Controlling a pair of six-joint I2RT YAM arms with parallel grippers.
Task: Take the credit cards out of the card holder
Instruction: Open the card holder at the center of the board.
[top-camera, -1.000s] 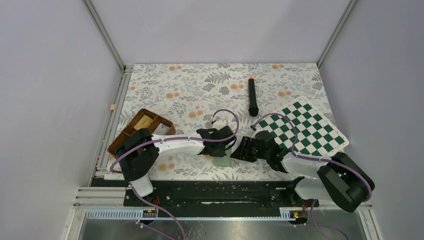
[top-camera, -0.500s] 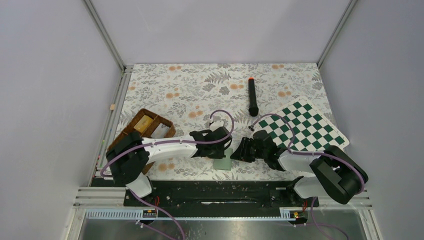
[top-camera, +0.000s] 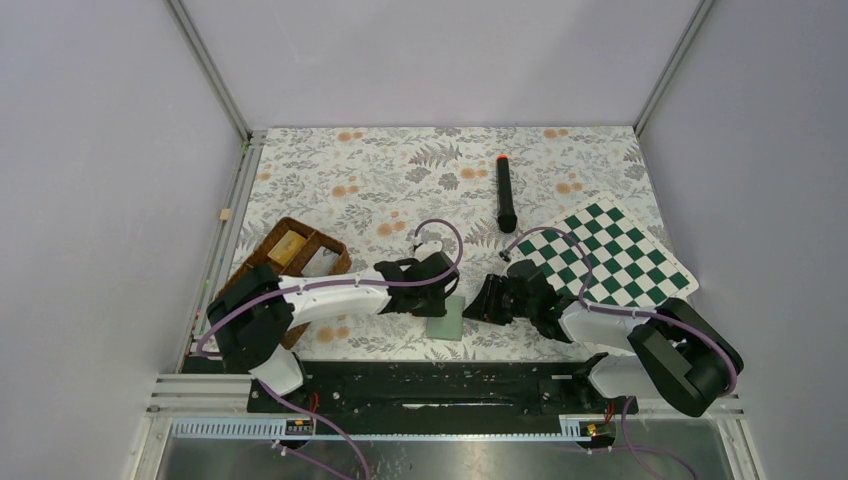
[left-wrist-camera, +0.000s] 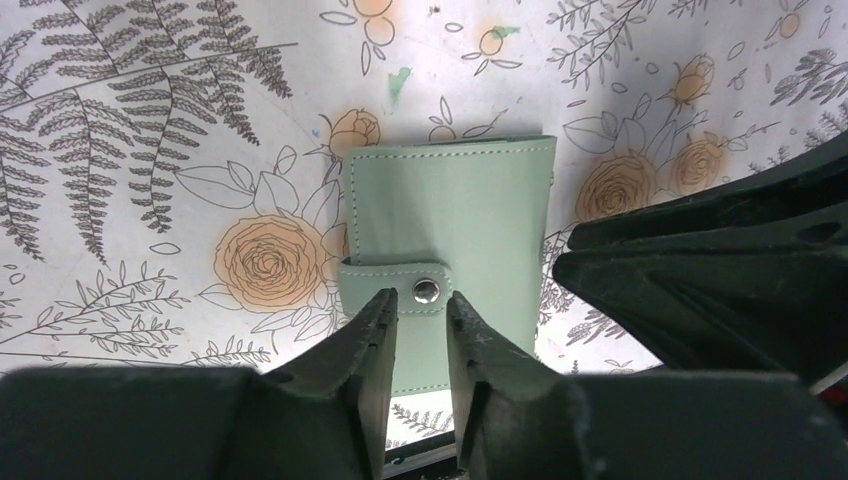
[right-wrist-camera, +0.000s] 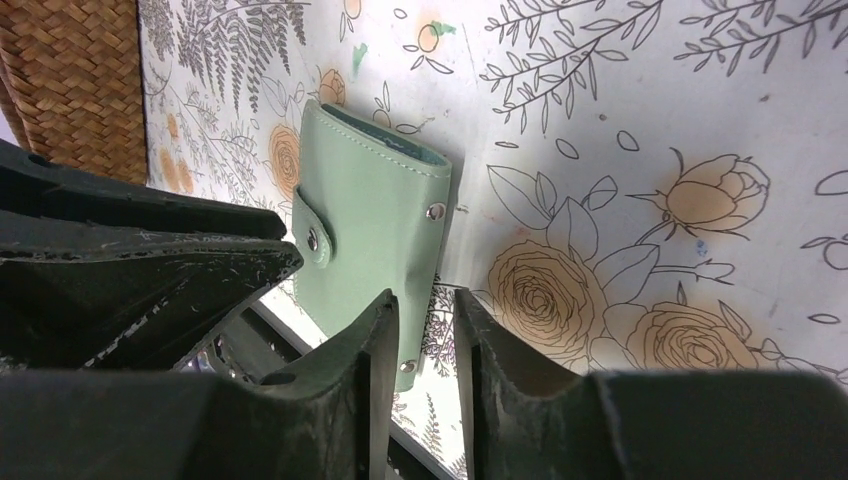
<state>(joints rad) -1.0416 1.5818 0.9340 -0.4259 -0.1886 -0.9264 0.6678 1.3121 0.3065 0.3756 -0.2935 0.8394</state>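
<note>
Flowers and ferns cover the tablecloth (top-camera: 380, 180) that everything sits on. On the right lies the green and white chessboard (top-camera: 610, 255), and on the left the brown wicker tray (top-camera: 258, 256). Far back lies a black stick (top-camera: 506, 195) with a red tip. We do not need any of these.

Our two grippers meet near the front edge, and the card holder (top-camera: 446, 318) lies flat on the cloth between them. The left gripper (left-wrist-camera: 420, 305) is right by the strap. Its fingers are only a little apart and hold nothing. The right gripper (right-wrist-camera: 425, 300) is low by the other edge, and its fingers are a little apart too, and empty.

The card holder is folded shut. A small strap (left-wrist-camera: 395, 278) goes over its edge, and a shiny snap (left-wrist-camera: 427, 290) pins it down. We cannot see any credit cards, so we think they are inside.

We judge we are at the very first step: opening it. Next, one gripper must press the holder down while the other pinches the strap and pops the snap loose. The strap is thin and flat, so the fingers must get under its tip.
</note>
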